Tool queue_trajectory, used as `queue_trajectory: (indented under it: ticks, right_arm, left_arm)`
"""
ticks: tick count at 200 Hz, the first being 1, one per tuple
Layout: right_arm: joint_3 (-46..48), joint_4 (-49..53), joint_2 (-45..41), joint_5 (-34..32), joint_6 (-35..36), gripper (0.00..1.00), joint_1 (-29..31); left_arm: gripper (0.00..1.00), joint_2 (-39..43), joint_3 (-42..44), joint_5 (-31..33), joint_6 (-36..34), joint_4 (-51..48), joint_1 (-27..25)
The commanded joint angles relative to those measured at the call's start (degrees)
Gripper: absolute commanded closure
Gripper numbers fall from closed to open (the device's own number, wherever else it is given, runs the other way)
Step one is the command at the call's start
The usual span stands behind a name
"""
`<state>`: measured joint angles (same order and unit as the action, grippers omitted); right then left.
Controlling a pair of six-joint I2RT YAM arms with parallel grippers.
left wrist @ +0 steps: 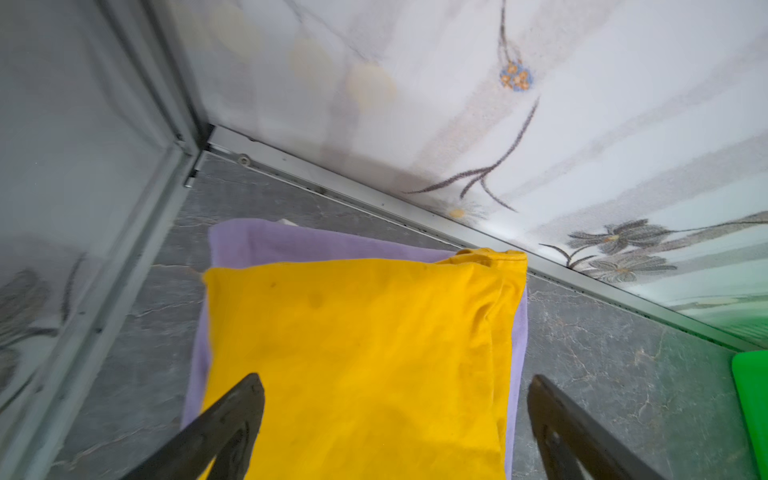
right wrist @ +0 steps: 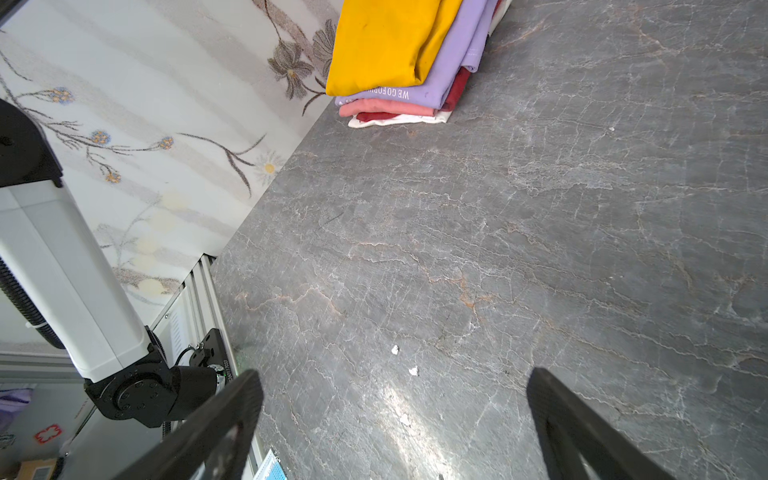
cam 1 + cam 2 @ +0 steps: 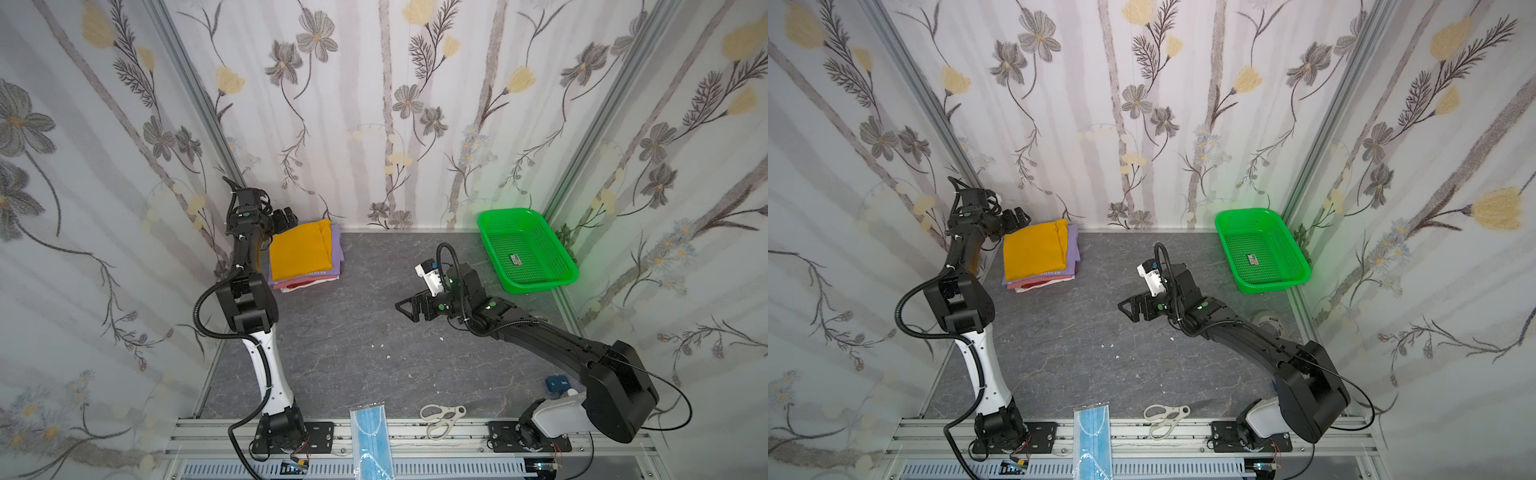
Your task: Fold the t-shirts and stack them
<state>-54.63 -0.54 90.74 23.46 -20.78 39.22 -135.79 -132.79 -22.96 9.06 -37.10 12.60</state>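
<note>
Two top views come last. In both top views we find the folded t-shirts piled in one stack at the 10 o'clock corner of the grey marble-patterned tabletop, close to the back wall. The plain mustard-yellow cotton tee lies uppermost. The lilac tee with white lettering lies directly beneath it, and thin pink, red and white layers show at the stack's near edge.

The left gripper hovers at 11 o'clock from the yellow tee, over the stack's far corner. The right gripper hangs over bare table near the centre, at 4 o'clock from the stack and well apart from it.

The green plastic mesh basket sits at 2 o'clock. The blue pleated face mask lies at 6 o'clock across the front rail, with the white-handled scissors near its 3 o'clock side.

In the left wrist view, we see the two black fingers spread wide over the yellow tee, clamping nothing. Lilac cloth borders the yellow on three sides.

In the right wrist view, we see that gripper's fingers standing wide apart above bare tabletop, holding nothing. Well beyond them the stack shows its layers in order: yellow, lilac, pink, red, with white lowest.
</note>
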Motion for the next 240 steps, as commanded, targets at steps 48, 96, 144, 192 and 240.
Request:
queue_trajectory:
  ticks: [48, 96, 144, 192, 240]
  right_arm:
    - [0.5, 0.5, -2.0, -1.8, 0.5, 0.00, 2.6]
    - [2.4, -0.1, -5.5, -2.1, 0.4, 0.00, 3.3]
    - [4.0, 6.0, -13.6, -9.4, 9.1, 0.00, 4.7]
    - [14.2, 4.3, -29.6, -31.2, 17.3, 0.00, 4.7]
    - [32.6, -15.6, -45.9, -54.6, 32.9, 0.00, 4.7]
  left_arm:
    - [0.00, -6.4, -4.3, -5.2, 4.2, 1.8, -1.8]
    - [0.00, 5.1, 2.4, -4.7, 3.4, 5.2, -2.5]
    - [0.00, 34.5, 37.1, 3.3, 4.8, 23.0, -8.2]
    - [0.00, 65.6, 77.2, 26.9, -6.3, 48.3, -25.9]
    - [0.00, 81.8, 100.4, 42.4, -0.6, 52.1, -26.9]
